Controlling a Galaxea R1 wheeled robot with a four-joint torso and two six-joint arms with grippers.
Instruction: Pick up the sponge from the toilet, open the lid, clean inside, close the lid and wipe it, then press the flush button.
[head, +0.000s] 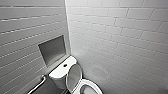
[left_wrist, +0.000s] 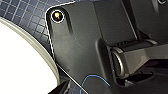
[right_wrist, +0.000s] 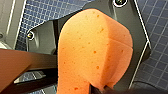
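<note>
Right gripper (right_wrist: 100, 88) clamped on small orange-red soft sponge block (right_wrist: 92, 50). Smooth white oval lid (head: 73, 76) up on glossy white ceramic toilet (head: 60, 73). Likely inside-cleaning step; needs careful reach down inside.

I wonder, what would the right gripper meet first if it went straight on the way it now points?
Past the sponge in its jaws, probably the dark tiled floor; depth is unclear.

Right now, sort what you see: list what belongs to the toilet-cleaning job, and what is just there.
For the job: sponge; toilet; lid, standing raised; flush button on the tank top.

Just there: wall niche; metal rail beside the tank; tiled walls; dark tiled floor.
</note>
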